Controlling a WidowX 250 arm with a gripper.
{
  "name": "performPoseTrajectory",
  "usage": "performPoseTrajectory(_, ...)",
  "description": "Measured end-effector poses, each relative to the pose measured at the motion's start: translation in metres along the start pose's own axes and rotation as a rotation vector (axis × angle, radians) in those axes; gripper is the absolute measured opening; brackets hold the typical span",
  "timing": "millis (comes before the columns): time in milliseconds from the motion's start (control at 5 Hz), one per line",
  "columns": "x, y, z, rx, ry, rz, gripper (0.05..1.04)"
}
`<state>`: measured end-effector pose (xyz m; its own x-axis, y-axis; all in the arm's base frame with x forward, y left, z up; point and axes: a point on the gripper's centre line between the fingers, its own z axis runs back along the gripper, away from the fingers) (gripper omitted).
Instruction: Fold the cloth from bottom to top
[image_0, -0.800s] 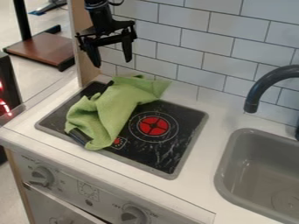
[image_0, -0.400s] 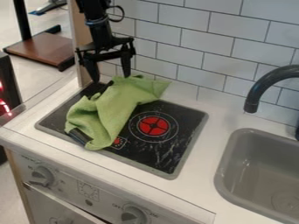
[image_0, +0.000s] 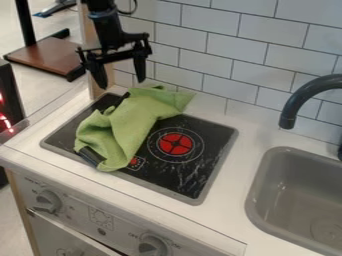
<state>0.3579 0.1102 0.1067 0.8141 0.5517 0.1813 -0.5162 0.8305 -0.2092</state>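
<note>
Cloth rumpled on the stove top, gripper empty above its far end

Camera view: The green cloth (image_0: 127, 125) lies aslant on the left part of the black stove top (image_0: 217, 137), its near end by the front rim and its far end by the rear rim, towards the tiled wall (image_0: 234, 50). It is creased and bunched; no neat fold line is found. A dark strip shows at its near left edge; its nature cannot be determined.

Step in hand: judged to be positioning for a grasp, no hold being made. Whether some folding is already done cannot be settled from the cloth's shape. If the near end is the bottom, the next move calls for bringing the gripper forward and down to it, pinching the edge, then lifting it over towards the far end. A shallow pinch may slip; a deep one may drag the whole cloth.

Arm pose: the black arm (image_0: 107, 25) enters at the upper left from the top edge. The gripper (image_0: 122, 84) hangs, pointing down, near the stove's rear left corner. Its fingers stand wide apart, with nothing held between them.
</note>
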Motion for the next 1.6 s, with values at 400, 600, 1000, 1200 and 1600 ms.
performPoseTrajectory(400, -0.034, 0.017, 0.002, 0.063, 0.019, 0.043, 0.999)
performPoseTrajectory(600, -0.041, 0.029, -0.007, 0.07, 0.023, 0.063, 0.999)
performPoseTrajectory(1000, -0.042, 0.059, -0.017, 0.082, -0.028, 0.096, 0.999)
performPoseTrajectory(1200, -0.044, 0.067, -0.03, 0.094, -0.006, 0.096, 0.999)
performPoseTrajectory(1600, -0.051, 0.077, -0.051, 0.139, 0.039, 0.111, 0.999)
